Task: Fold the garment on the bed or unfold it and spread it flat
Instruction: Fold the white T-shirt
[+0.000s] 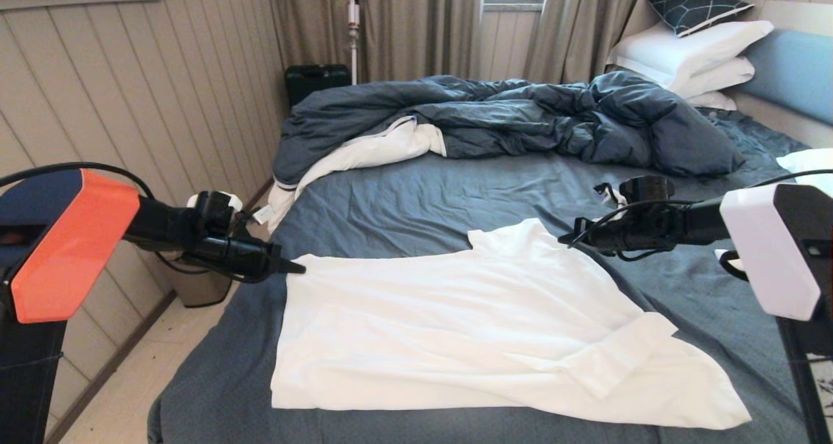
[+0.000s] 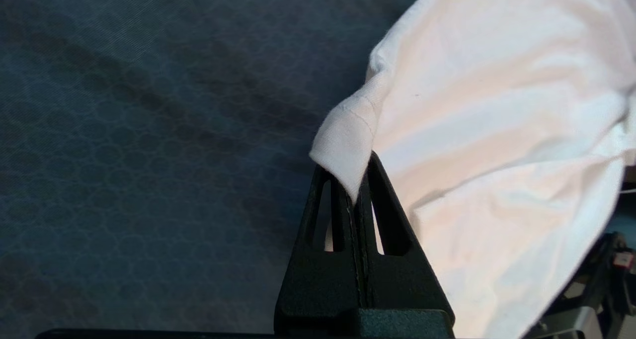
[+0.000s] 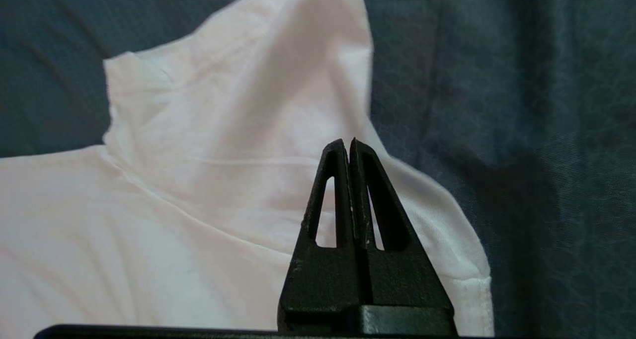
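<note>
The white garment (image 1: 468,327) is lying spread out on the near half of the bed (image 1: 416,190), straight on the dark blue sheet. It's mostly flat, with a few soft creases and a fold of cloth doubled over near its right front corner. That corner runs almost to the bottom edge of the head view, so I can't say how the hem sits there.

The left hand (image 1: 296,267) is at the garment's far left corner, and in the left wrist view its fingers (image 2: 392,219) are pinched together on a little tab of white cloth poking up between them. So it's closed on the garment, no question.

The right hand (image 1: 565,241) is at the far right side, by the bit that sticks up toward the duvet (image 1: 520,118). In the right wrist view the fingers (image 3: 392,214) are pressed tight with the tips meeting, and the white cloth is spread below them. Whether any cloth is actually caught between them I can't tell. Nothing shows sticking out at the tips, and the hand covers whatever is right under it.

The duvet is bunched up across the far side of the bed with a white lining peeking out on the left. The pillows (image 1: 690,53) are stacked top right, partly cut off by the frame.
</note>
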### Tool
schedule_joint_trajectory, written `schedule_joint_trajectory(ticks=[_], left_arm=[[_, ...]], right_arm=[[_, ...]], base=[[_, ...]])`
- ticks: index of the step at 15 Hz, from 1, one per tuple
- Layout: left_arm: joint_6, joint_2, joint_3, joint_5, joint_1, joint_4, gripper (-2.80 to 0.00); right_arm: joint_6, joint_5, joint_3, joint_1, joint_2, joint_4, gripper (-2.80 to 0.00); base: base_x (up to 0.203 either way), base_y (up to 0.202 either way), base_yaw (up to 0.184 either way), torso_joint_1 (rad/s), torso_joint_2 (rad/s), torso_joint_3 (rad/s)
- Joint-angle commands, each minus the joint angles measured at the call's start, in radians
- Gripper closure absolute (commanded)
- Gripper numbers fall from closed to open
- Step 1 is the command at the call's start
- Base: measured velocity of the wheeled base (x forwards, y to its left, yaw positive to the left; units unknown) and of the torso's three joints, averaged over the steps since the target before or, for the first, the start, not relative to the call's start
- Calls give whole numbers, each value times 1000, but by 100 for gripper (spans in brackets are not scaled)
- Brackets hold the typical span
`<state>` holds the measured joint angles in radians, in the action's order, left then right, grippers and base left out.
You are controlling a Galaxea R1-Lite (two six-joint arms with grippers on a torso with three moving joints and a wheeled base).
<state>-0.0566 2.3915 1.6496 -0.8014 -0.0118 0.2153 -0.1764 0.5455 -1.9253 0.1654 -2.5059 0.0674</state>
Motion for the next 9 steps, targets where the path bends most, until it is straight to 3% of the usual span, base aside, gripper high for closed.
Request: schedule_joint_trajectory(ticks=[1, 9], left_arm=[[0, -15, -2, -10, 3, 1, 0], [0, -3, 3, -10, 1, 1, 0]], right_arm=[[0, 2, 6, 9, 27, 9, 0], [18, -29, -8, -3, 1, 26, 0]], base=[[0, 0, 0, 0, 0, 0], [0, 0, 0, 0, 0, 0]])
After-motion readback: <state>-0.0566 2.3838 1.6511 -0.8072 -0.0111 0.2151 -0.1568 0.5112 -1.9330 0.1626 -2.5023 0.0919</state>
